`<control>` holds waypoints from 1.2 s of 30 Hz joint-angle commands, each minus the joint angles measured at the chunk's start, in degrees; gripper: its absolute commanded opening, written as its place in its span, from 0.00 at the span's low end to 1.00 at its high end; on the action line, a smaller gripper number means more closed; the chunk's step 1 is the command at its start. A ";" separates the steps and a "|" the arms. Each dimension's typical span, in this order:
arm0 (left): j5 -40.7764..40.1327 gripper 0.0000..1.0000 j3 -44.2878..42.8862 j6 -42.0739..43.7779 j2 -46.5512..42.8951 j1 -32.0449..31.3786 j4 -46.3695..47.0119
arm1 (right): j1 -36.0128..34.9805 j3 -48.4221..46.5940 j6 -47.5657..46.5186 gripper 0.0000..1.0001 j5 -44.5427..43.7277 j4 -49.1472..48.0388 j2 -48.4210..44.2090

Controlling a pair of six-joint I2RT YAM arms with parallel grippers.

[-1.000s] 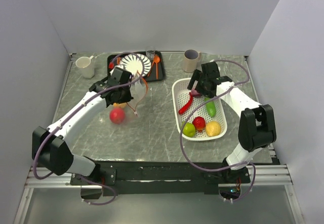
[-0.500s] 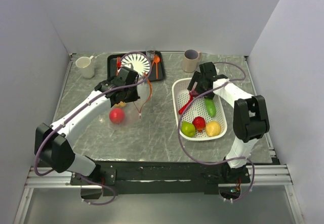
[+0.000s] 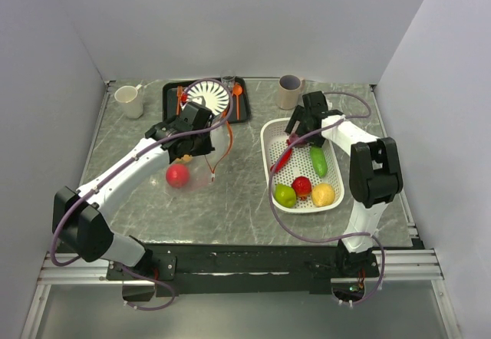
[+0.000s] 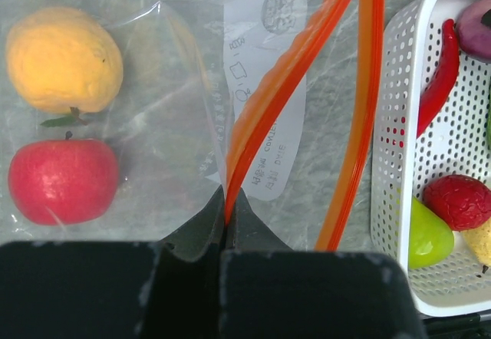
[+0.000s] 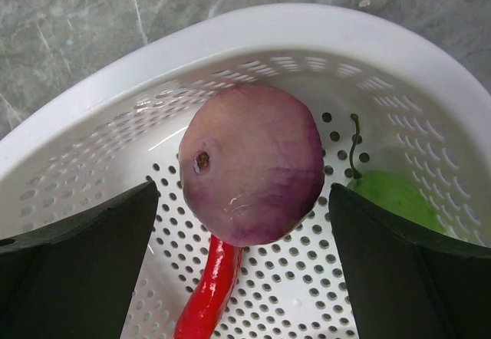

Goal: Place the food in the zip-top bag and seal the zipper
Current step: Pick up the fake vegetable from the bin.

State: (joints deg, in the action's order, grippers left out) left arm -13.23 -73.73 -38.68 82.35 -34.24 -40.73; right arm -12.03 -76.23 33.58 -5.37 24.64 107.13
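Left wrist view: left gripper [image 4: 228, 201] pinches the zipper [image 4: 285, 86] of the bag [image 4: 165, 136] (apple [image 4: 63, 179] and orange fruit [image 4: 64, 59] under its plastic). Right gripper [image 5: 244, 232] is spread wide either side of a purple onion [image 5: 252, 159] in the basket [image 5: 307, 32].

Grey veined marble-look tabletop [image 3: 238, 201] mid-frame, 3 plain pale walls [image 3: 230, 17] enclosing it, aluminium rail [image 3: 77, 275] along lower edge, soft even light

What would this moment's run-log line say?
left gripper: shut on zipper | right gripper: open, straddling purple onion in basket | zip-top bag: red apple, orange fruit seen through plastic
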 commanded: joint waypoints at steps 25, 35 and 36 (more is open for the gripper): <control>2.86 0.01 0.43 -0.08 -2.28 -0.30 2.76 | 1.22 3.89 -2.12 0.26 3.78 -4.16 -7.02; 3.56 0.01 0.52 -0.08 -1.84 -0.56 3.29 | -0.79 11.62 -0.36 0.20 13.45 -8.29 -21.86; 3.74 0.01 0.35 0.00 -1.66 -0.57 3.29 | -1.67 11.71 -0.01 0.20 14.15 -8.30 -22.66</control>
State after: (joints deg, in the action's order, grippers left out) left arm -10.76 -73.32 -38.63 82.35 -34.33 -39.66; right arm -11.68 -66.00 32.34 3.88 20.03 90.28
